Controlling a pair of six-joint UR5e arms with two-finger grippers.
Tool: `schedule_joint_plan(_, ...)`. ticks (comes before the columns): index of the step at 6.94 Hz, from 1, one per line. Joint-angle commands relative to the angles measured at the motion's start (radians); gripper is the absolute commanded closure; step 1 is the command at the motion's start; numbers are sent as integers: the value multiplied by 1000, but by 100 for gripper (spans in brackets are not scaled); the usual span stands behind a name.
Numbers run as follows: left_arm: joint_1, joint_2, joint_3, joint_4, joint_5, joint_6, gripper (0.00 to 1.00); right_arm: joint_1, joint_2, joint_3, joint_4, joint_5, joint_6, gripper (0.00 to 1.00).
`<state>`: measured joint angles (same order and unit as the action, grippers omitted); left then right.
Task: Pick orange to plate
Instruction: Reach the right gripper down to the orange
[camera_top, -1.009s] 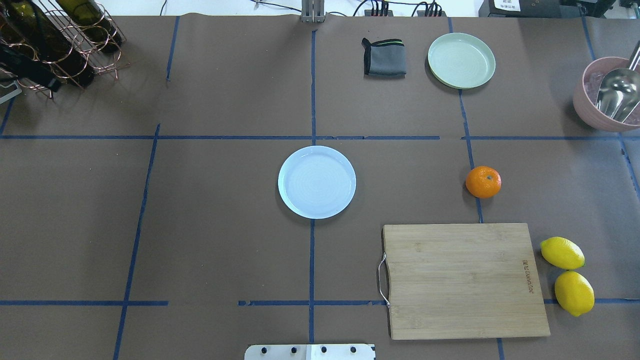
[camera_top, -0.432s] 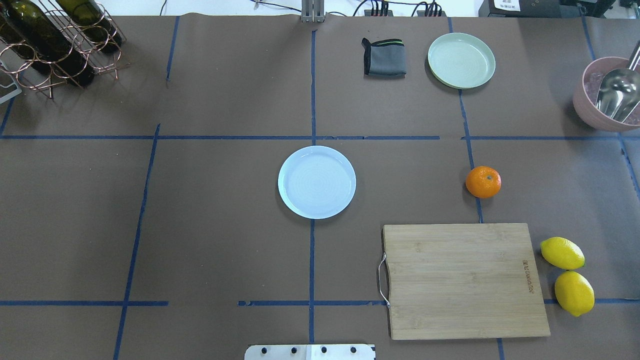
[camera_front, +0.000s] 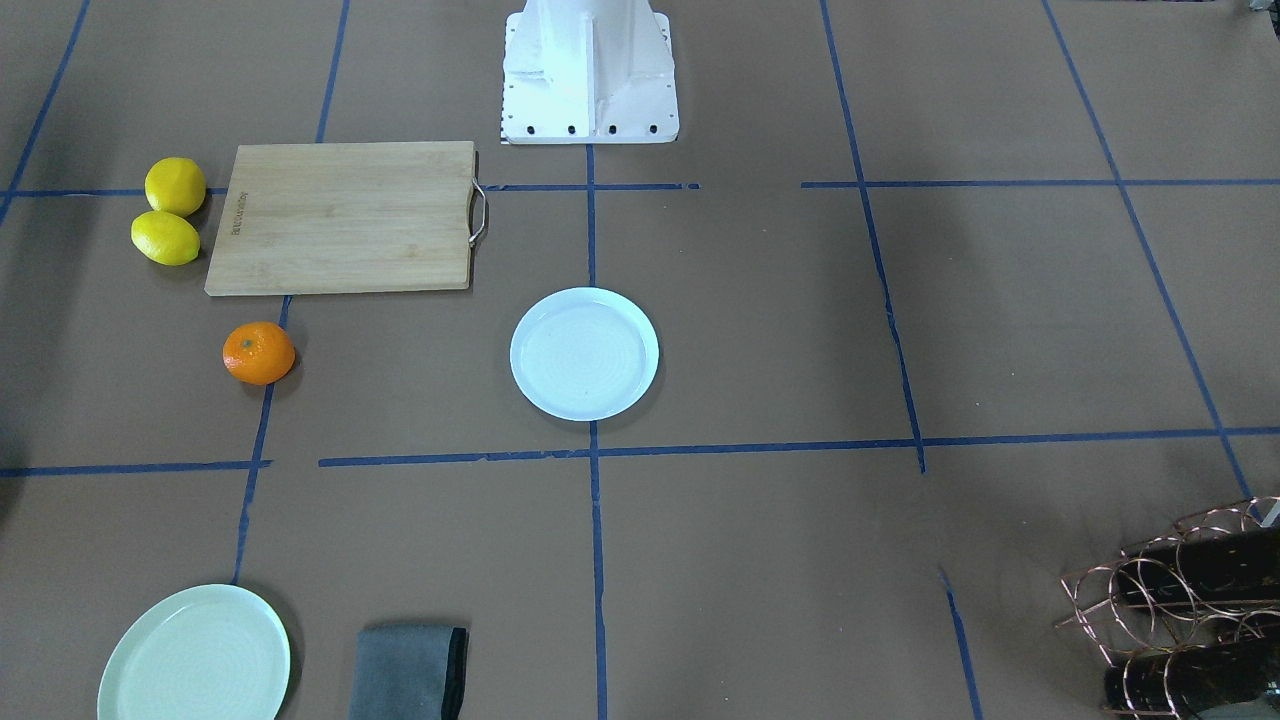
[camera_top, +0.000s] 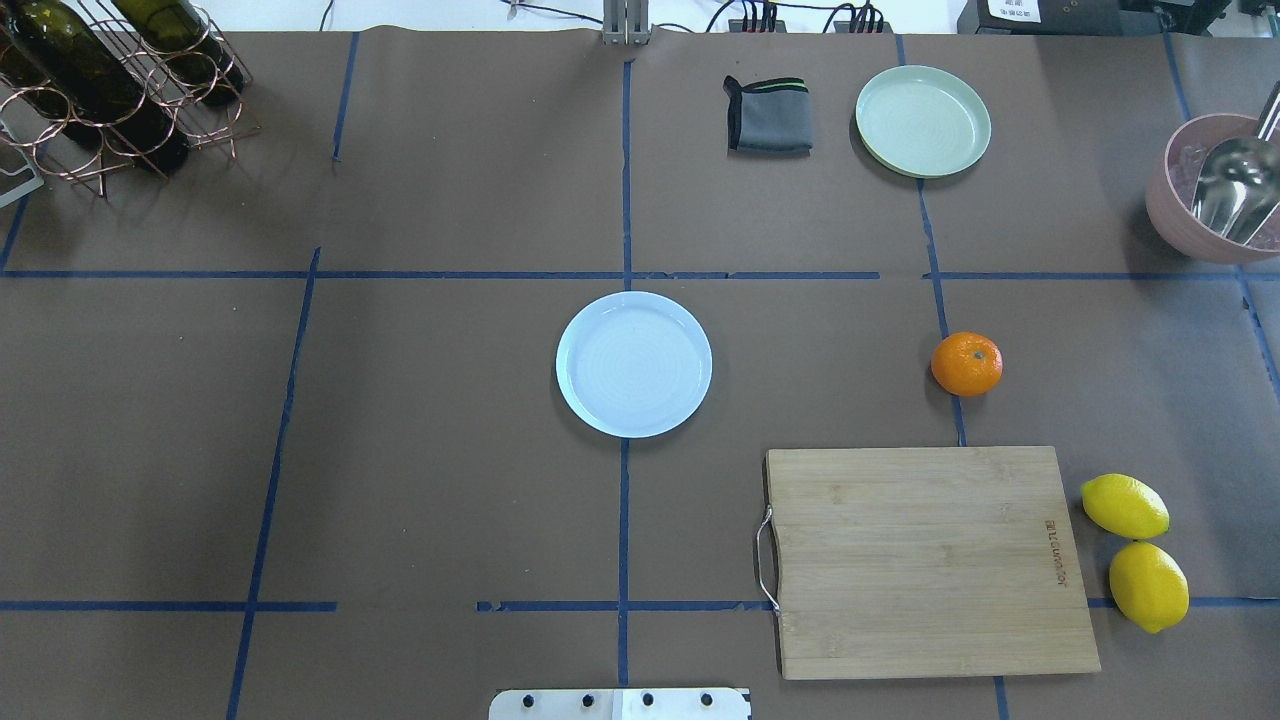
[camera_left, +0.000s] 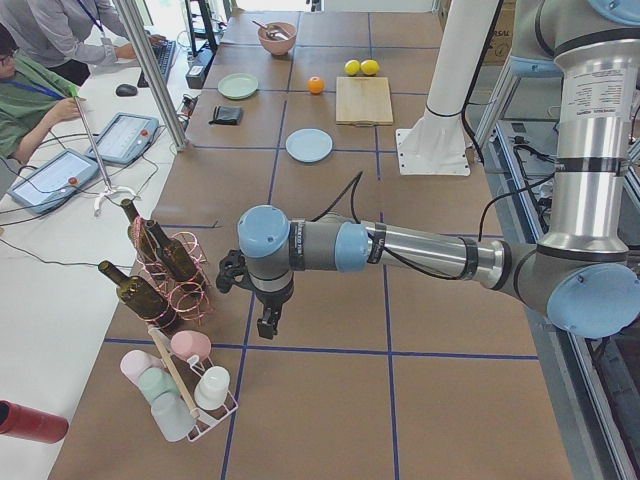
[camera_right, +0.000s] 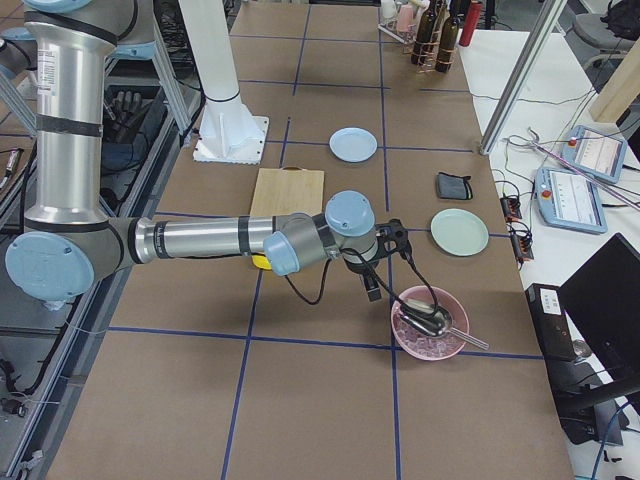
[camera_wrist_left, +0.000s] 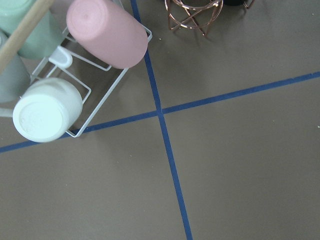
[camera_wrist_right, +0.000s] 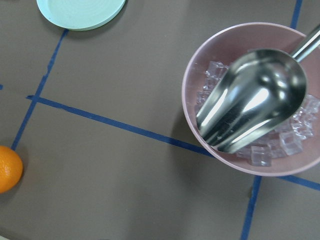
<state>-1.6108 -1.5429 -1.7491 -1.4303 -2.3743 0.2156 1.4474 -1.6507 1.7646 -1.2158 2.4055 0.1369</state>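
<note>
The orange (camera_top: 966, 364) rests on the brown table right of centre, just beyond the cutting board; it also shows at the lower left edge of the right wrist view as the orange (camera_wrist_right: 7, 169). The bluish-white plate (camera_top: 634, 364) lies bare at the table's middle, well left of the fruit. My left gripper (camera_left: 268, 325) shows only in the exterior left view, hanging beside the wine rack, far from both. My right gripper (camera_right: 372, 290) shows in the exterior right view, near the pink bowl. Both grippers are open.
A bamboo cutting board (camera_top: 930, 560) lies at the near right, with two lemons (camera_top: 1125, 505) beside it. At the back right are a pale green plate (camera_top: 922, 121) and a grey cloth (camera_top: 768, 115). A pink bowl (camera_top: 1170, 215) holds ice and a scoop. A wine rack (camera_top: 110, 90) stands far left.
A dark part of the left arm that lay over the wine rack at the overhead view's left edge has left that view. Orange and plate have not moved.
</note>
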Motion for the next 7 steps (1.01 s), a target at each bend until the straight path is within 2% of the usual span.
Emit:
schedule_joint_plan(1,-6,27,-6,1,0,2,0,-166,69,27,-2,-90,189,0)
schedule_joint_plan(3,-7,32,-13,-2,-2,7,0,-371,124,39,12,-226,452,0)
schedule_joint_plan(7,-15,76,-61,-4,-2,8,0,-672,230,38,12,-494,758,0)
